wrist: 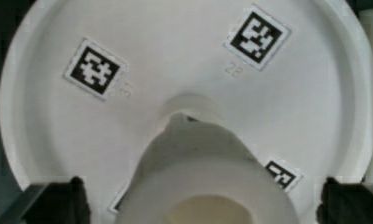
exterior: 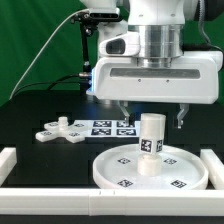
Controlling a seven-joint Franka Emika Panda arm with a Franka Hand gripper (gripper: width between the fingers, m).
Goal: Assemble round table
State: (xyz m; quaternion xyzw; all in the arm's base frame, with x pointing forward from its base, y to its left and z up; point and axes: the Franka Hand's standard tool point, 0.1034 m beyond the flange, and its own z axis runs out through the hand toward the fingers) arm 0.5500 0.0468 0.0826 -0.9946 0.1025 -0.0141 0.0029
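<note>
The large round rimmed disc lies flat at the front of the black table, tags up. The short cylindrical leg stands upright in its middle. The small cross-shaped base lies apart on the table toward the exterior view's left. My gripper hangs just above the leg, open, one finger on each side of the leg's top, not touching it. In the wrist view the leg rises from the disc between my two dark fingertips, and the gripper is centred over it.
The marker board lies behind the disc. White border rails run along the front and at the exterior view's left and right edges of the table.
</note>
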